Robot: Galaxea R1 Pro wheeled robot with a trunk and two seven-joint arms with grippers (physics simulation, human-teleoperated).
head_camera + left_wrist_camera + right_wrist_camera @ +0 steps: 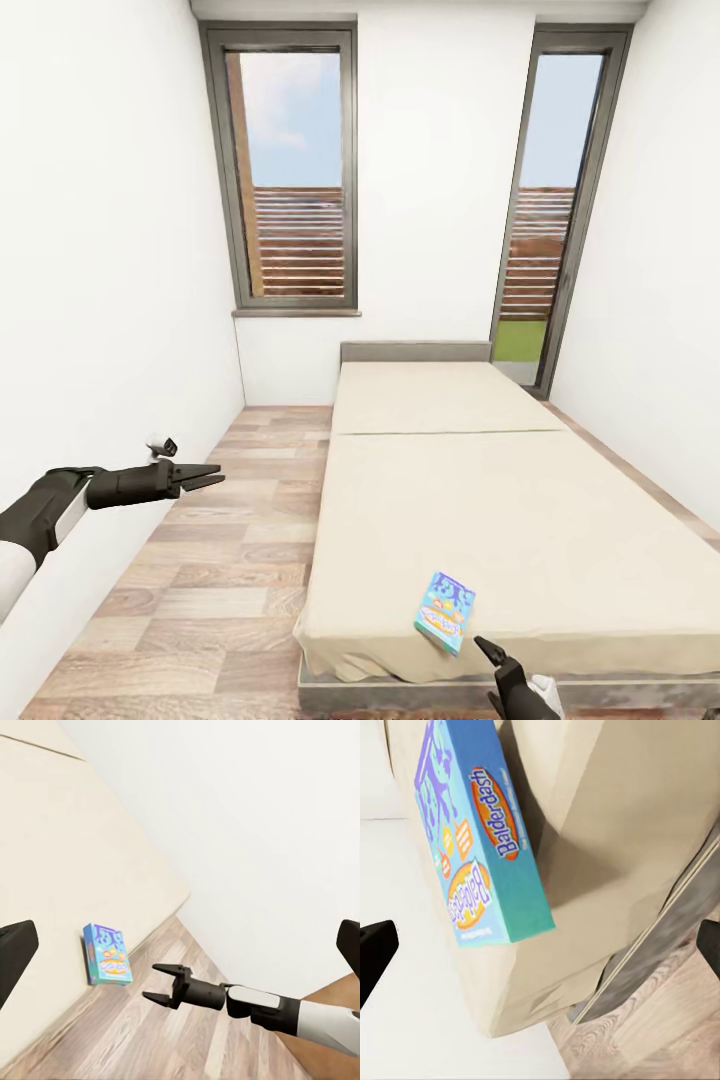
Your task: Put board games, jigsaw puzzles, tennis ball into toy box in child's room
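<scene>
Head view puts us at the foot of the bed, a low beige two-part mattress on a grey frame with a low headboard, set against the far white wall between two tall windows that look out on slatted fencing. A single board game, a flat blue Balderdash box, lies near the bed's foot edge, toward the corner closest to us, with bare mattress all around it. Our right gripper sits low just off that edge, right beside the box and not touching it; from the left wrist view we see its two dark fingers spread apart with nothing between them, hovering over the wood-plank floor next to the mattress corner. In the right wrist view the box looms close, its printed lid and teal side facing the camera, resting on the beige cover above the grey frame rail; nothing lies between the fingers and it. Our left gripper is held out well apart over the floor strip between the bed and the left wall; its fingers are spread wide open and empty.
</scene>
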